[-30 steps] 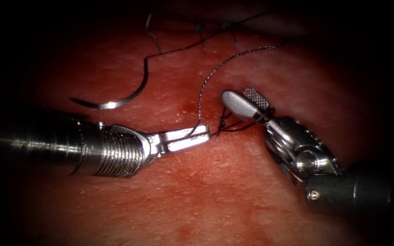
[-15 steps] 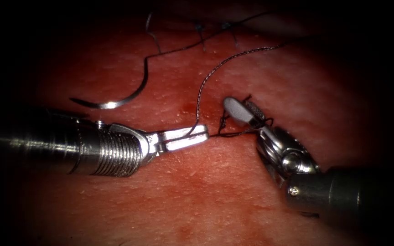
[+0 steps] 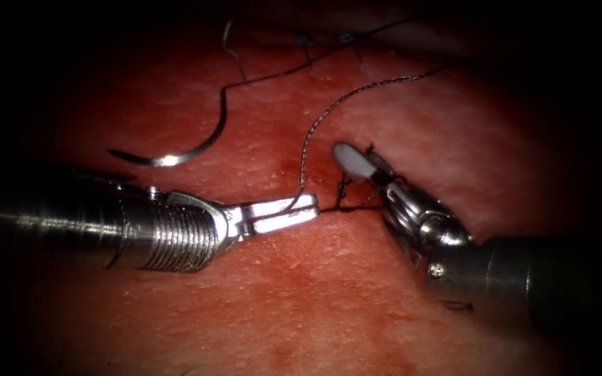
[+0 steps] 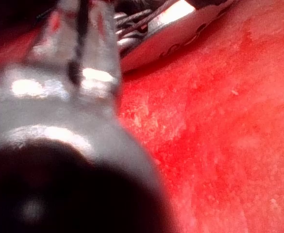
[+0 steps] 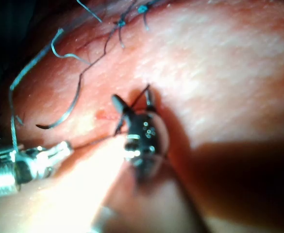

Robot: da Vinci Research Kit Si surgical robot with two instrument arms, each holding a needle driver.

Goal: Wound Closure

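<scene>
My left tool (image 3: 310, 206) lies low across the tissue (image 3: 315, 292), its jaws shut on the braided thread (image 3: 306, 143) that climbs from them toward the upper right. A short dark strand with a small tangle (image 3: 343, 189) runs from the left tips to my right tool (image 3: 361, 157). The right tool's jaws stand a little apart, with thread wound round their base and a short end poking out between them; the right wrist view shows them (image 5: 133, 101) as a narrow V. The curved needle (image 3: 168, 159) lies free on the tissue at the left, held by neither tool.
Earlier stitches with cut thread ends (image 3: 306, 40) sit along the top. The needle's thread (image 3: 273, 74) trails from its tail toward them. A small spot of red fluid (image 3: 287, 166) lies just above the left jaws. The left wrist view shows the right tool's metal (image 4: 180, 24) close by.
The right tool has slid left toward the left tips and turned, its jaws showing narrower. The tangle of thread between the tools has drawn in. Left tool and needle stay put.
</scene>
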